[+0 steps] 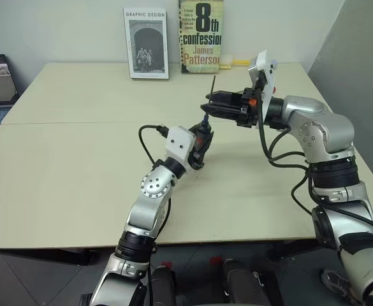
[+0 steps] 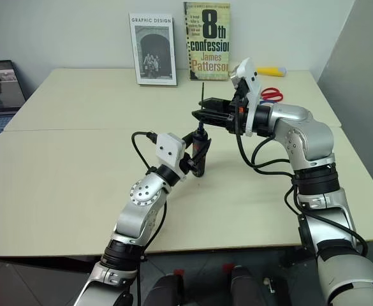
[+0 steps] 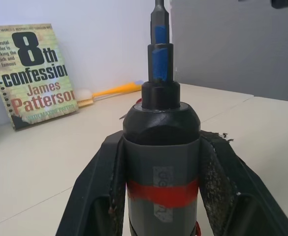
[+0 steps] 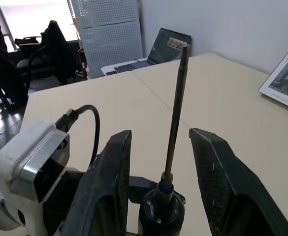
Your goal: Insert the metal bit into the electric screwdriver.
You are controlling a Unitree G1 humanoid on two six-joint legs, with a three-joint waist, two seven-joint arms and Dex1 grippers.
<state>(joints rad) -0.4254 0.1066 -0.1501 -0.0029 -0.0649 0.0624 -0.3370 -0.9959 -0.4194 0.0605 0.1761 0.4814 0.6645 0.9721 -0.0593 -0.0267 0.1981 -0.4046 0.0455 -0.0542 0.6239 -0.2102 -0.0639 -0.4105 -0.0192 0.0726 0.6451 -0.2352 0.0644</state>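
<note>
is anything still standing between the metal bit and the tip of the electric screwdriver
Nothing visible does. The metal bit already stands in the tip of the electric screwdriver, which the left gripper clamps; the right gripper's fingers are apart on either side of it.

Electric screwdriver [image 3: 161, 162]: slim black cylinder, red band round the middle, bluish collar at the tip, held roughly upright above the table, tip up. Metal bit [image 4: 176, 113]: thin straight dark grey rod, standing up out of the screwdriver's tip, lower end in the collar; seating depth hard to tell, probably in.
</note>
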